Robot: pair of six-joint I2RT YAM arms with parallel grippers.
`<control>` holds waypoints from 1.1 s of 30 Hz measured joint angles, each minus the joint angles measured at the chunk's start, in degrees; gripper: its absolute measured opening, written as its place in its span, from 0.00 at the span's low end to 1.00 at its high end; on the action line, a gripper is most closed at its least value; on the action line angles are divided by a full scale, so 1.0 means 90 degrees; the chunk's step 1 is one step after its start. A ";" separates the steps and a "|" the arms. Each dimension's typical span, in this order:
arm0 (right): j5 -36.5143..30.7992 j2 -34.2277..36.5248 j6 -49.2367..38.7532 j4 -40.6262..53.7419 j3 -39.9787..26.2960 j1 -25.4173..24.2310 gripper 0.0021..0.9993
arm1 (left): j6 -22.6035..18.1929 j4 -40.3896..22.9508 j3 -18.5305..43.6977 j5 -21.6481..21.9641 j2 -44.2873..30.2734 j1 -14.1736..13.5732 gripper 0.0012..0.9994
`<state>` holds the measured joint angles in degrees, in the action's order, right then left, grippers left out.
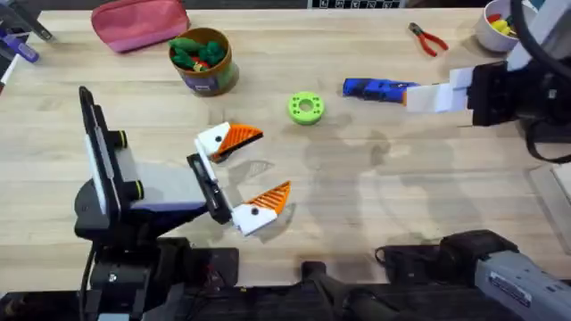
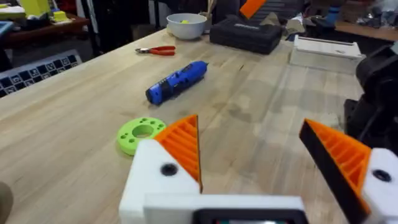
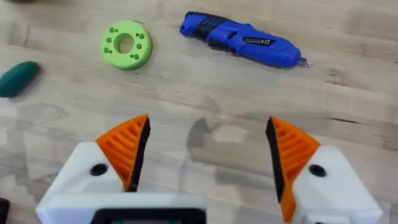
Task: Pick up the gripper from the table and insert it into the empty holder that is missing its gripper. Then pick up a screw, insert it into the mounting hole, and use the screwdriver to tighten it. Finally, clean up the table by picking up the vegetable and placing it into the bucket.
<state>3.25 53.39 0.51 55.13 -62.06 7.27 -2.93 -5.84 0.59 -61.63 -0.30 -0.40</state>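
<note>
The blue screwdriver [image 1: 375,87] [image 2: 177,81] [image 3: 239,40] lies on the table at the back right. My right gripper [image 1: 428,94] [image 3: 208,124] hovers open just beside it, holding nothing. Over the table's front left, my left gripper [image 1: 265,163] [image 2: 249,134] is open and empty too. All the fingers carry orange ribbed tips. The dark green vegetable [image 3: 18,78] lies on the wood left of the green disc. The yellow-tan bucket [image 1: 203,61] stands at the back left with toy vegetables in it. The loose gripper piece, the bare holder and the screw are out of view.
A bright green ring-shaped disc [image 1: 306,108] [image 2: 140,134] [image 3: 126,45] lies left of the screwdriver. Red-handled pliers [image 1: 428,38] [image 2: 155,50] and a white bowl [image 1: 500,27] [image 2: 186,25] sit at the back right. A pink pouch [image 1: 140,22] lies at the back left.
</note>
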 joint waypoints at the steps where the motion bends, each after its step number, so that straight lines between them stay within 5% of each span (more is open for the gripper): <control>1: -0.0002 0.0012 0.0000 -0.0002 0.0000 0.0000 0.99 | 0.0040 0.0048 -0.0003 0.0042 -0.0002 0.0000 0.99; 8: -0.0005 0.0054 0.0002 -0.0017 0.0000 0.0000 0.99 | 0.0565 -0.0056 0.0108 0.0793 -0.0002 0.0002 0.99; 17: -0.0005 0.0083 0.0031 -0.0087 0.0002 0.0000 0.99 | 0.0135 -0.2390 0.2216 0.2127 -0.0342 0.0002 0.99; 33: -0.0005 0.0083 0.0044 -0.0082 0.0002 0.0000 0.99 | -0.0655 -0.6587 0.6529 0.4338 -0.4504 0.0001 0.99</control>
<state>3.20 54.13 0.91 54.39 -62.04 7.27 -8.82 -65.13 59.35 -22.59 -40.84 -0.40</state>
